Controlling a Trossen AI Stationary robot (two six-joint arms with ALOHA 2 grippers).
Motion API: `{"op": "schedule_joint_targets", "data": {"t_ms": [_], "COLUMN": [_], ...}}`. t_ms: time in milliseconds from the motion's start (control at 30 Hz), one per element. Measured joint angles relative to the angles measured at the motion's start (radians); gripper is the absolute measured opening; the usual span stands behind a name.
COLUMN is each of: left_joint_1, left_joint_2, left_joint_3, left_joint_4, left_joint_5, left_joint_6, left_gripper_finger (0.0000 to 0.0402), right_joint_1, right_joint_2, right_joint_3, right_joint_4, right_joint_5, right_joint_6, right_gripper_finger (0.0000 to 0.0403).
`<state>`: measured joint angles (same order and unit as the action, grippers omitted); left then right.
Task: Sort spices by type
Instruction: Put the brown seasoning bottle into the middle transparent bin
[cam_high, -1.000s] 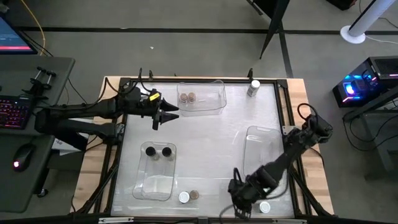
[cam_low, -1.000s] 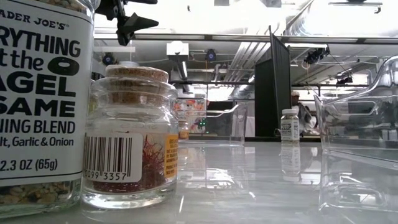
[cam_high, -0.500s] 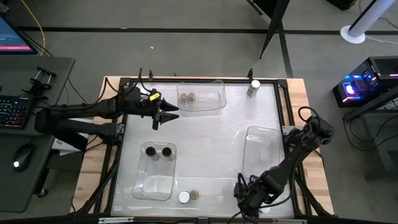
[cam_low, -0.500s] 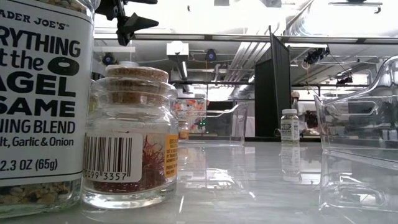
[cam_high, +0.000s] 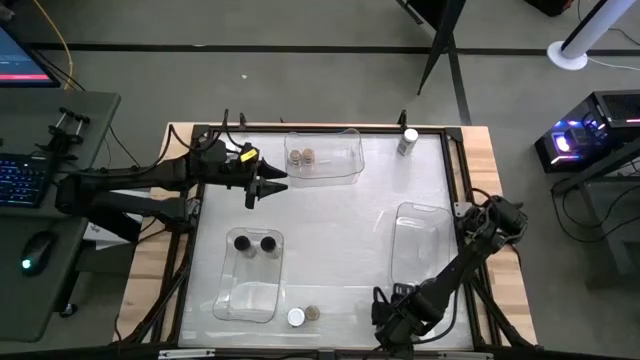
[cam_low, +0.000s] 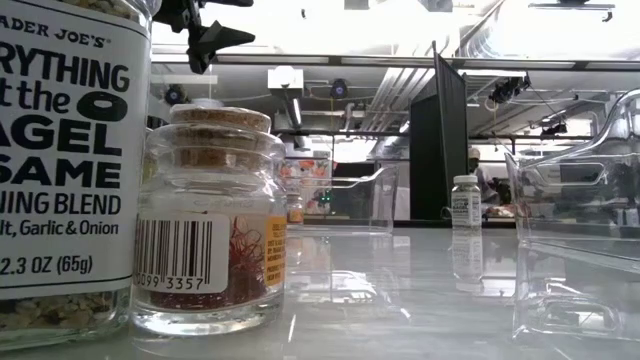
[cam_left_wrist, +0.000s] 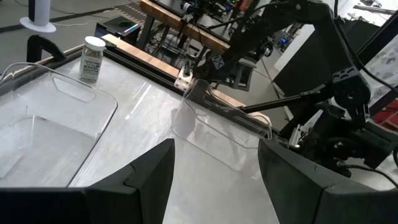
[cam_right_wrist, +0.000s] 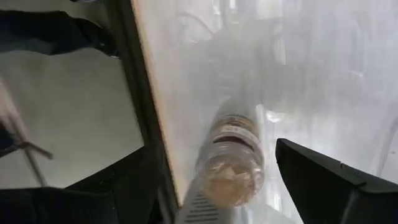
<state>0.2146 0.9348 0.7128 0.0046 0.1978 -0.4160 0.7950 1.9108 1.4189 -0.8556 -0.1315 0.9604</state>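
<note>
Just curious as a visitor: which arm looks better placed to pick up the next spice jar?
Probably the right. Its gripper hangs low at the table's near edge with a spice jar standing between its open jaws, while the left gripper hovers beside the far bin.

The table top (cam_high: 340, 225) is glossy white, mirroring the lights, with a bare wood edge (cam_high: 505, 280). The bins (cam_high: 252, 272) are clear, shiny plastic. The saffron jar (cam_low: 208, 230) is clear glass with a rough cork lid and a paper label. The arms (cam_high: 130, 182) are matt black.
</note>
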Motion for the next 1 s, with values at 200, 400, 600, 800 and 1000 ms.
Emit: {"op": "schedule_joint_targets", "data": {"t_ms": [200, 400, 600, 800, 1000], "left_joint_1": [0.000, 0.000, 0.000, 0.000, 0.000], "left_joint_2": [0.000, 0.001, 0.001, 0.001, 0.001], "left_joint_3": [0.000, 0.000, 0.000, 0.000, 0.000], "left_joint_4": [0.000, -0.001, -0.001, -0.001, -0.001], "left_joint_5": [-0.001, -0.002, -0.004, -0.004, -0.004], "left_joint_6": [0.000, 0.000, 0.000, 0.000, 0.000], "left_gripper_finger": [0.0218, 0.0218, 0.0218, 0.0218, 0.0218], "right_joint_1": [0.013, 0.031, 0.032, 0.017, 0.012], "right_joint_2": [0.025, 0.030, 0.036, 0.032, 0.026], "right_joint_3": [0.005, 0.003, -0.001, 0.000, 0.010], "right_joint_4": [-0.007, 0.000, 0.000, -0.032, -0.072], "right_joint_5": [0.016, 0.023, -0.006, -0.003, 0.009], "right_joint_6": [-0.002, -0.001, 0.000, 0.007, 0.001], "right_gripper_finger": [0.0305, 0.0305, 0.0305, 0.0305, 0.0305]}}
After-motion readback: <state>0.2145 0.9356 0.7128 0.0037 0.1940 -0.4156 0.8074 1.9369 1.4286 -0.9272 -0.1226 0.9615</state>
